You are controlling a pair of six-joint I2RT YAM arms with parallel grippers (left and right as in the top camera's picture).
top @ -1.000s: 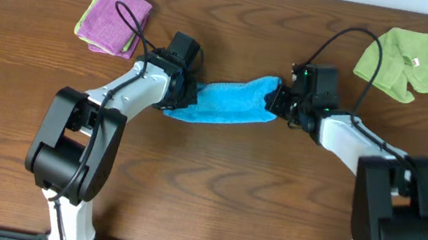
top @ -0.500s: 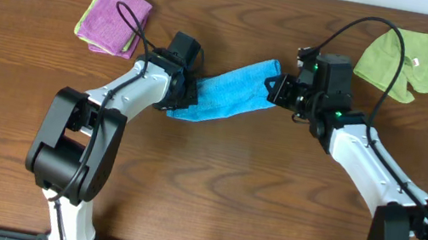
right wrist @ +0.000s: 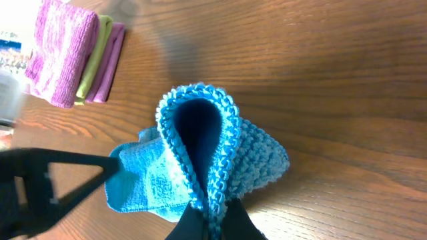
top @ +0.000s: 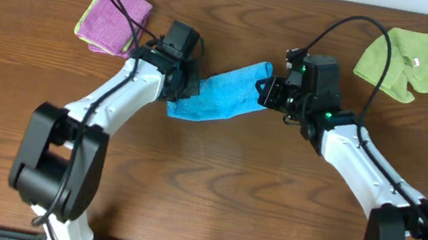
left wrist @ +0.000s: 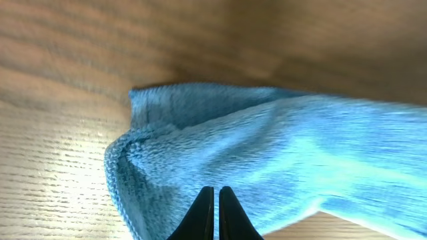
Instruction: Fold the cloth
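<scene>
Blue cloth pinched at its right end, mid-table

Sky-blue cloth (top: pixel 220 93) spans from below the left gripper to the right one near the centre of the wooden table (top: pixel 212 189), bunched into a narrow band slanting up toward its right end. The left gripper (top: pixel 185 90) is shut empty above the left end; in the left wrist view the fingertips are pressed together above the cloth. The right gripper (top: pixel 267 94) is closed on the right end, nipping a doubled hem that stands up as a loop in the right wrist view, with the rest of the cloth sagging onto the wood behind it.

Both arms reach in from the near edge, forearms angled inward and wrists facing each other across the cloth. A purple folded cloth (top: pixel 116 17) with a green layer under it sits far left. A lime-green cloth (top: pixel 402 62) lies crumpled far right. Both are well apart from the blue one.
</scene>
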